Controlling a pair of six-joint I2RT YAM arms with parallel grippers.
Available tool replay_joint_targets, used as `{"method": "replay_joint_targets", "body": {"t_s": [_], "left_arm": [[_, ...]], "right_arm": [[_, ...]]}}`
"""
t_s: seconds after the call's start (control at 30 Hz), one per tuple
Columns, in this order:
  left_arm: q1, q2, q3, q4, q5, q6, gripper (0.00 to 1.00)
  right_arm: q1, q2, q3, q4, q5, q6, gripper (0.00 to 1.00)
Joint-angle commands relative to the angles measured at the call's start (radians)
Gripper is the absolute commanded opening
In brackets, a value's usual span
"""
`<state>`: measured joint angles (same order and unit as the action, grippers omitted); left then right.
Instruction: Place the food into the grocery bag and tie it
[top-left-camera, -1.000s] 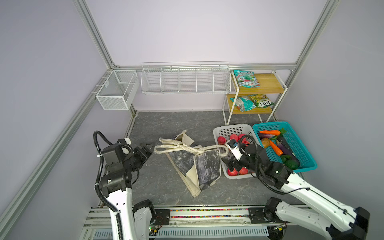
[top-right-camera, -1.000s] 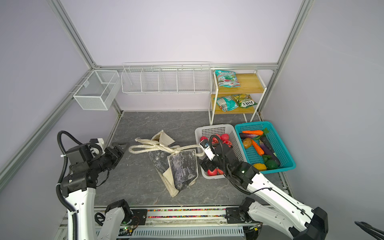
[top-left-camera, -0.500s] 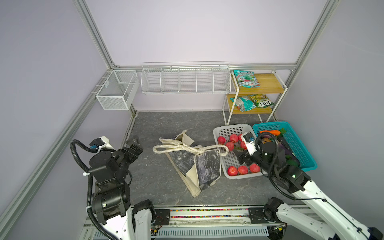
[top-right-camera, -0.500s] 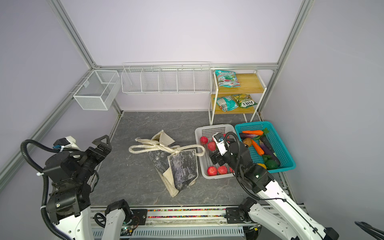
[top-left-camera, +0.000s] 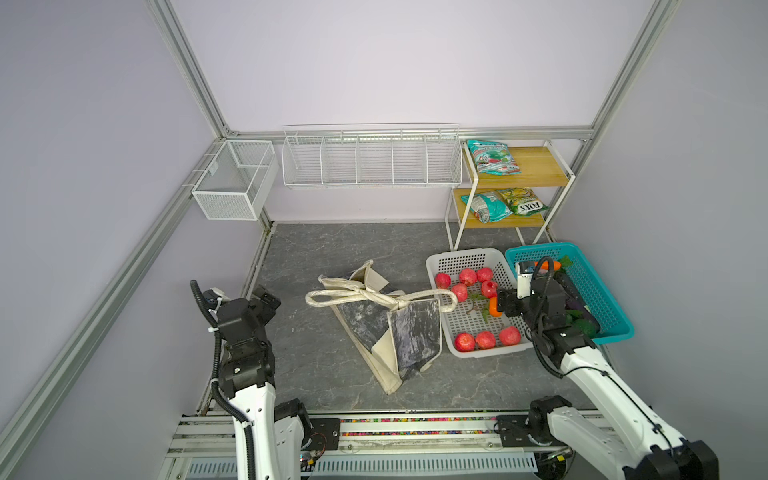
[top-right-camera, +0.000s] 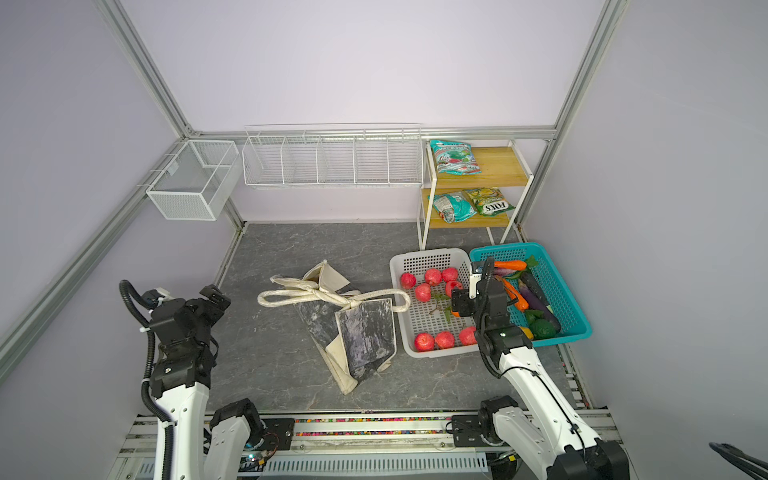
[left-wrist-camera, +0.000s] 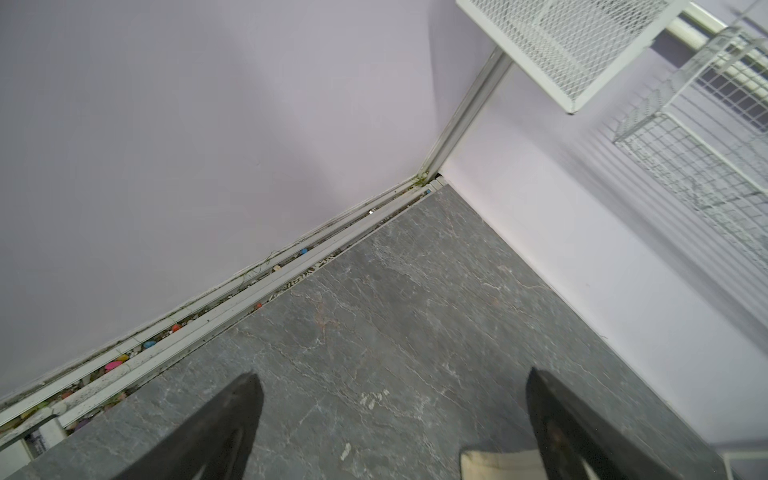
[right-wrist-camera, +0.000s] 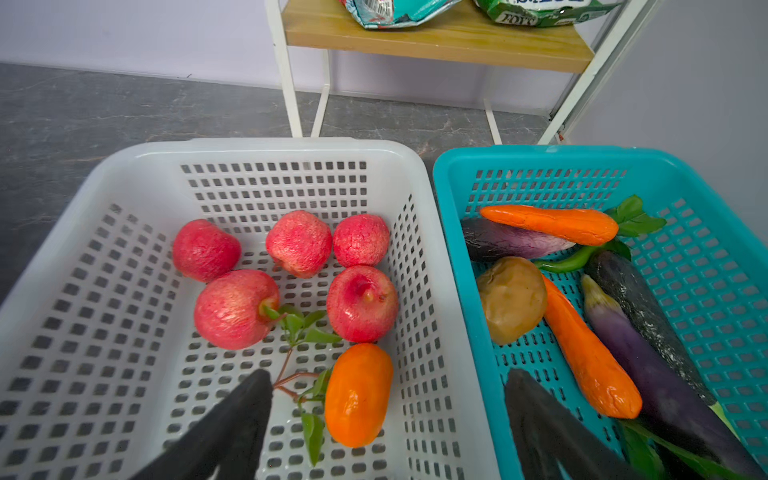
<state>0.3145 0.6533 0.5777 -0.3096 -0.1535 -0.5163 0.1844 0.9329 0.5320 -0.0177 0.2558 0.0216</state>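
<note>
My left gripper (top-left-camera: 266, 300) is wide open and holds nothing. Its two black fingers (left-wrist-camera: 226, 424) stand far apart over the bare grey floor (left-wrist-camera: 395, 316), close to where two walls meet. In both top views it hangs at 9 o'clock from the grocery bag (top-left-camera: 409, 332), well apart from it. The grocery bag lies slumped on the middle of the floor, cream cloth with a dark marbled side. Its two long handles are tied in a knot (top-left-camera: 376, 296) at the bag's 12 o'clock end. One loop reaches out to 3 o'clock and lies on the edge of the white basket (top-left-camera: 465, 254). I cannot see what is inside the bag. My right gripper (right-wrist-camera: 386, 377) is open wide too, and nothing is between its fingers (right-wrist-camera: 232, 428). It hangs over the 3 o'clock side of the white basket, just by the teal basket (top-left-camera: 540, 248), which sits right beside it at 3 o'clock. Close under these fingers lies an orange fruit (right-wrist-camera: 359, 395) on a leafy twig. In a top view, red apples (top-left-camera: 467, 276) lie at 11 o'clock from that fruit, and three more lie at 6 o'clock. The teal basket holds carrots (right-wrist-camera: 548, 224) and purple eggplants (right-wrist-camera: 648, 374). A shelf (top-left-camera: 536, 178) with snack bags (top-left-camera: 492, 156) stands at 12 o'clock from the baskets.
</note>
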Motion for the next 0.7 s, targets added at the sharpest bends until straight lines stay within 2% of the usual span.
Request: {"method": "replay_joint_targets", "body": {"t_s": [0.0, 0.13, 0.23, 0.37, 0.5, 0.67], "left_arm": [[-0.028, -0.010, -0.082, 0.209, -0.115, -0.037, 0.99], [-0.158, 0.012, -0.158, 0.293, -0.275, 0.004, 0.99], [-0.218, 0.070, -0.189, 0.361, -0.342, 0.024, 1.00], [-0.259, 0.146, -0.244, 0.483, -0.380, 0.048, 0.99], [-0.301, 0.199, -0.321, 0.672, -0.419, 0.148, 1.00], [-0.304, 0.318, -0.361, 0.847, -0.374, 0.227, 0.99]], "right_arm": [[-0.047, 0.006, -0.076, 0.263, 0.085, -0.010, 0.90], [-0.088, 0.052, -0.166, 0.447, 0.114, -0.008, 0.90], [-0.103, 0.140, -0.193, 0.560, 0.114, -0.015, 0.89], [-0.105, 0.272, -0.228, 0.737, 0.125, -0.014, 0.89], [-0.105, 0.407, -0.248, 0.902, 0.166, -0.016, 0.89], [-0.103, 0.535, -0.243, 1.030, 0.129, -0.050, 0.89]]}}
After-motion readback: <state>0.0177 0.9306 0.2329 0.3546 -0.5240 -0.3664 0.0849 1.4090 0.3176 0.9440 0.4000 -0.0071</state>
